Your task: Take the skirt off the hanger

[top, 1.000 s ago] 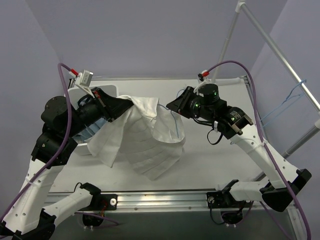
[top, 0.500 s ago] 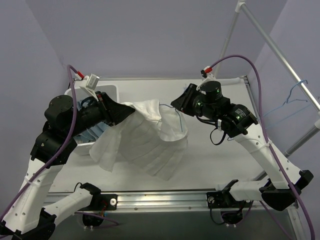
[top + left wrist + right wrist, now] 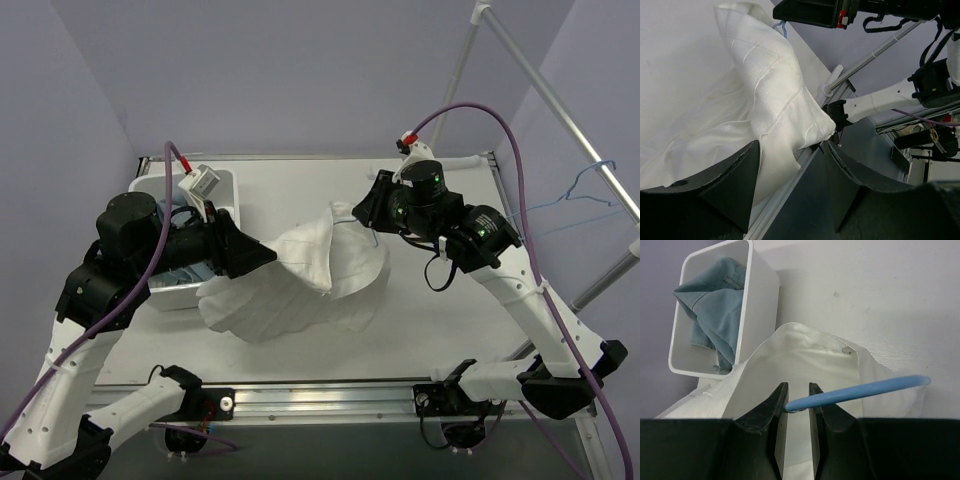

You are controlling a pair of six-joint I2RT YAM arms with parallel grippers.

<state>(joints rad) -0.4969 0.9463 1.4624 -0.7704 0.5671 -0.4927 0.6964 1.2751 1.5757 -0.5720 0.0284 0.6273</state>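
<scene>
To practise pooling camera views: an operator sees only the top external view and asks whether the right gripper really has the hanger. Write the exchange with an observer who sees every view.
Observer: Yes. In the right wrist view the right gripper is shut on the end of the blue hanger wire.
Operator: Is the left gripper clamping the skirt?
Observer: No. In the left wrist view the left gripper stands open, with the skirt cloth lying unpinched between its fingers.
Operator: What's in the bin?
Observer: The bin holds a bunched blue garment.
</scene>
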